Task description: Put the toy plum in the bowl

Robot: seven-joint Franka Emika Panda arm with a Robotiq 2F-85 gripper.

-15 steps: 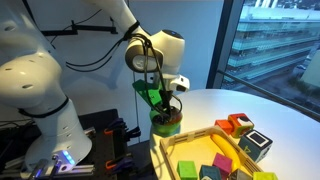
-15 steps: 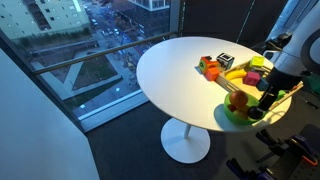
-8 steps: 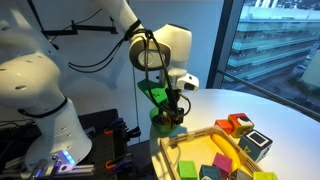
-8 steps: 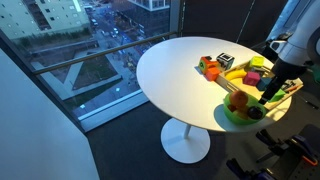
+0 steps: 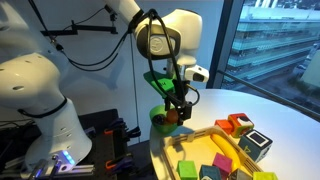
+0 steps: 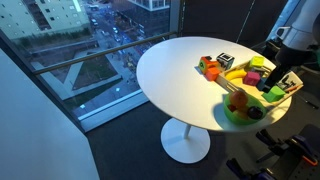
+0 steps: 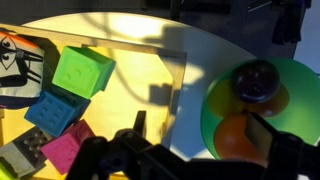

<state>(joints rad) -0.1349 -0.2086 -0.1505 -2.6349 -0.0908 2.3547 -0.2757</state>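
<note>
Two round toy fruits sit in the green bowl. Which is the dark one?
The toy plum, dark purple-brown, uppermost in the wrist view; the orange toy fruit below it is bright.

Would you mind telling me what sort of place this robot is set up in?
Probably an upper-floor office or lab: tall glass windows look down on city buildings, beside a round white table.
</note>
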